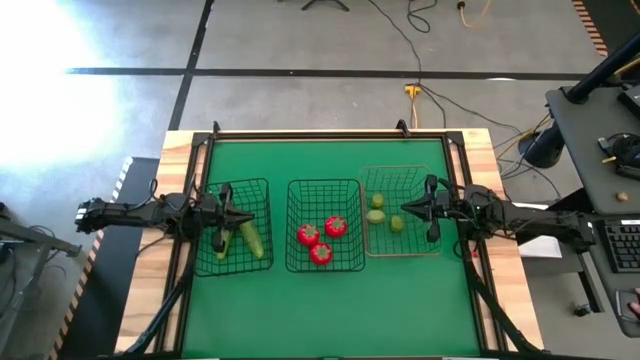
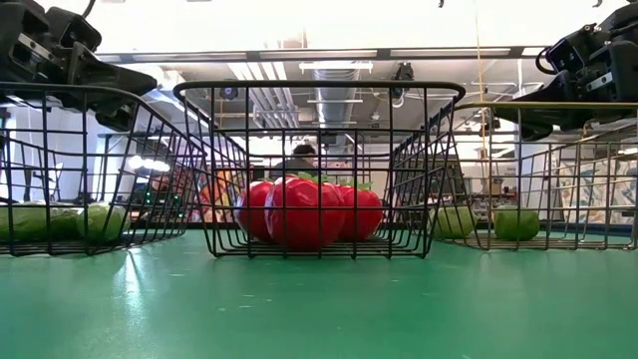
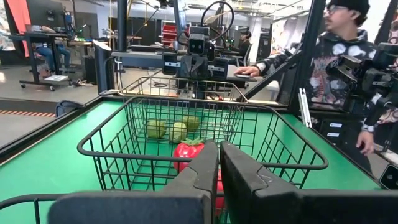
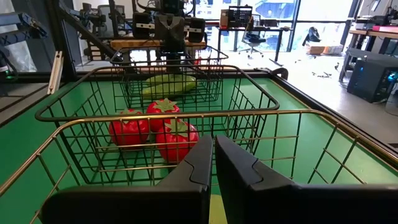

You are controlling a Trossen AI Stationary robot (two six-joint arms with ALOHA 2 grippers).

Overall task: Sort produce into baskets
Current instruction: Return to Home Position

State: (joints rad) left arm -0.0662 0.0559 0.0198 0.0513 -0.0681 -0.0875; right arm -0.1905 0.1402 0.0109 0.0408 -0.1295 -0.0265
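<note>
Three wire baskets stand in a row on the green mat. The left black basket (image 1: 233,227) holds two green cucumbers (image 1: 250,240). In the middle black basket (image 1: 324,225) lie three red tomatoes (image 1: 320,240). The right tan basket (image 1: 402,210) holds three limes (image 1: 380,212). My left gripper (image 1: 247,220) hangs shut and level above the left basket, pointing toward the middle one (image 3: 219,146). My right gripper (image 1: 405,208) hangs shut and level above the tan basket, pointing toward the middle basket (image 4: 214,140). Neither touches anything.
A black rail frame (image 1: 300,135) and a wooden border (image 1: 480,150) ring the mat. Bare green mat (image 1: 330,310) lies between the baskets and the near edge. A person (image 3: 336,56) stands beyond the table's right side. A desk (image 1: 600,150) stands to the right.
</note>
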